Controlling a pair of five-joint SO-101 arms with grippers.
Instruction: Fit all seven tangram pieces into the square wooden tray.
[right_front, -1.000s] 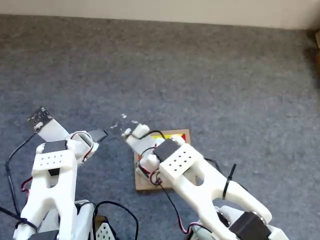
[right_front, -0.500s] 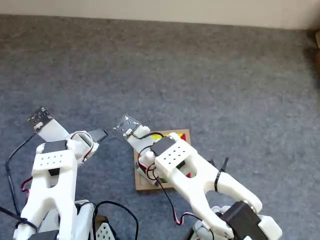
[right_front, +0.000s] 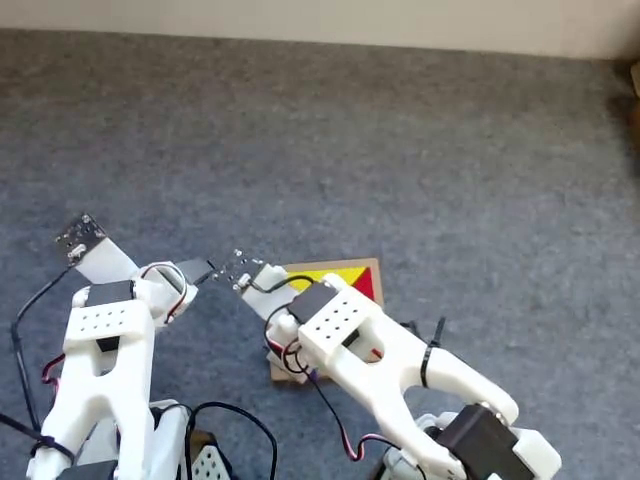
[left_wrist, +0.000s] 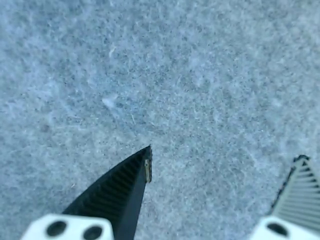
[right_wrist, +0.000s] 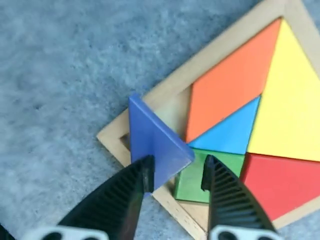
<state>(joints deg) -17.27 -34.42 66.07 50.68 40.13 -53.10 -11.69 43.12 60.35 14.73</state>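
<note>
The square wooden tray (right_wrist: 215, 47) lies on grey carpet and holds an orange piece (right_wrist: 230, 75), a yellow triangle (right_wrist: 287, 100), a light blue triangle (right_wrist: 227, 135), a green square (right_wrist: 191, 186) and a red piece (right_wrist: 277, 182). My right gripper (right_wrist: 176, 172) is open at a dark blue triangle (right_wrist: 152, 142), resting tilted on the tray's bare corner. In the high view the right arm covers most of the tray (right_front: 372, 264), leaving the yellow triangle (right_front: 335, 275) and the red piece (right_front: 365, 287) visible. My left gripper (left_wrist: 222, 165) is open above bare carpet, left of the tray.
Grey carpet (right_front: 400, 140) stretches all around the tray. Cables (right_front: 330, 400) hang along the right arm near the tray's front edge.
The right arm has shifted to the left and drawn back, uncovering more of the tray's yellow and red pieces. The left arm has stayed still.
</note>
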